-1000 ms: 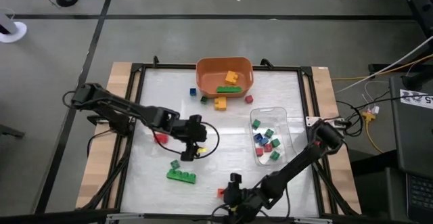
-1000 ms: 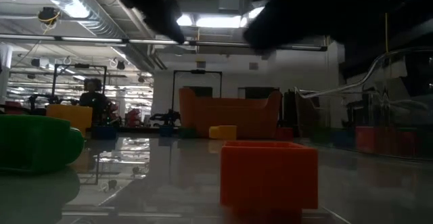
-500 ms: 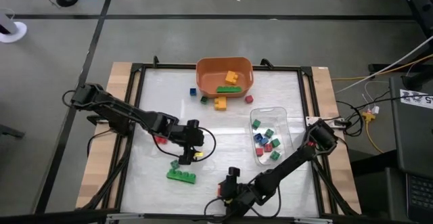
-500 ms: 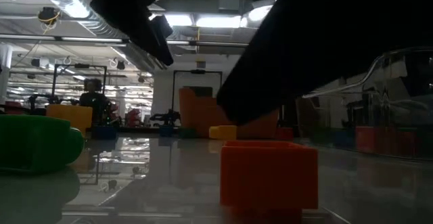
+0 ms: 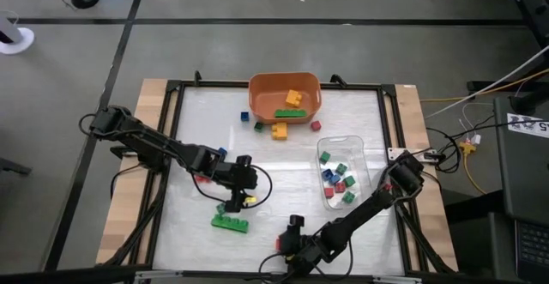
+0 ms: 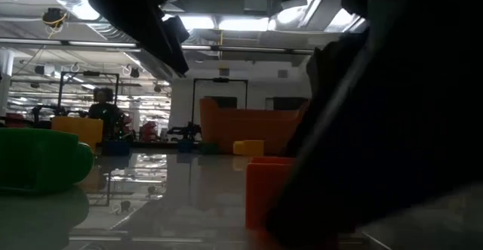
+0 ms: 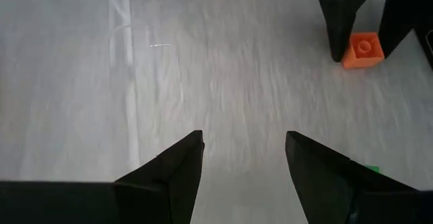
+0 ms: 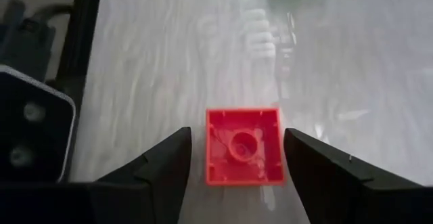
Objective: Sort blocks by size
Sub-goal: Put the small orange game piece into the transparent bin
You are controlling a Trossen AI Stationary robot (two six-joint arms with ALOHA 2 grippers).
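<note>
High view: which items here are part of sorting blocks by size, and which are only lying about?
Part of the job:
- long green brick
- red cube between the open right gripper's fingers
- small cubes in the clear tray
- yellow and green bricks in the orange bin
- open left gripper

Lying about:
- cables beside the table

My left arm reaches in from the table's left edge, elbow bent, wrist angled down toward the near half. My left gripper (image 5: 232, 205) points at the surface, fingers (image 7: 172, 176) spread apart, nothing between them. My right arm lies low along the near edge. My right gripper (image 8: 233, 160) stands parted.
</note>
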